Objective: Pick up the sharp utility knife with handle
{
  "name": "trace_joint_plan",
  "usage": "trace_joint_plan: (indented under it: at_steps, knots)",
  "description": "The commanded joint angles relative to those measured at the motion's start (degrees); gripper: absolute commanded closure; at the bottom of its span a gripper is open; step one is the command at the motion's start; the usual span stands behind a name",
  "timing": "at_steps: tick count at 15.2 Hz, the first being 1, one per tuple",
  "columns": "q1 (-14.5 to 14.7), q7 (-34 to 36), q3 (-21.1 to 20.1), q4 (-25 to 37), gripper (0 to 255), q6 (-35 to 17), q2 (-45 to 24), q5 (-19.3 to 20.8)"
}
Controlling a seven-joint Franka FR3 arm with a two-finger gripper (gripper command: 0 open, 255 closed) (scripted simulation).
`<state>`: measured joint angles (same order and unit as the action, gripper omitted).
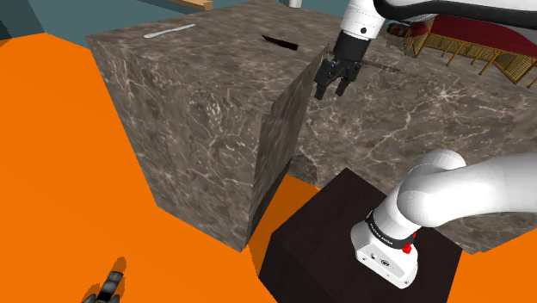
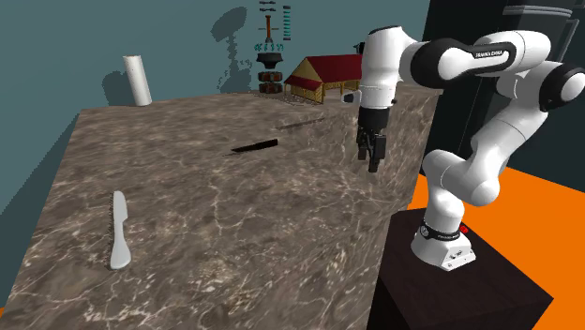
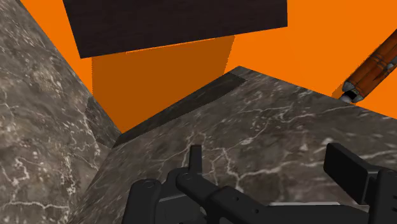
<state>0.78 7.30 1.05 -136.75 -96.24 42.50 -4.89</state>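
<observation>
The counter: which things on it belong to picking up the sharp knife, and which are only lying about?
For the job: black knife, gripper.
Lying about: pale knife, white cylinder, red-roofed house.

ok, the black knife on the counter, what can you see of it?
The black knife is slim and black all over, one end thicker like a handle, the other tapering; material not clear. It lies flat on the marbled counter top, touching only that surface. In the second exterior view it sits left of the open tool, apart from it.
</observation>
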Motion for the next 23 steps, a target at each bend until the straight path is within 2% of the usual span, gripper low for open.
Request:
trace_joint_plan:
  at_steps: [1,7,14,19,23]
  knots:
    - [0.00,0.00,0.00,0.00,0,0.00,0.00,0.00]
    - [0.71,-10.72,4.56,12.35,0,0.55,-12.74,3.60]
    - [1.72,-22.74,8.36,30.39,0,3.56,-28.42,5.07]
    - [1.71,-31.06,10.04,46.56,0,7.73,-40.74,4.59]
    - [0.76,-37.37,10.63,63.18,0,13.06,-52.20,3.47]
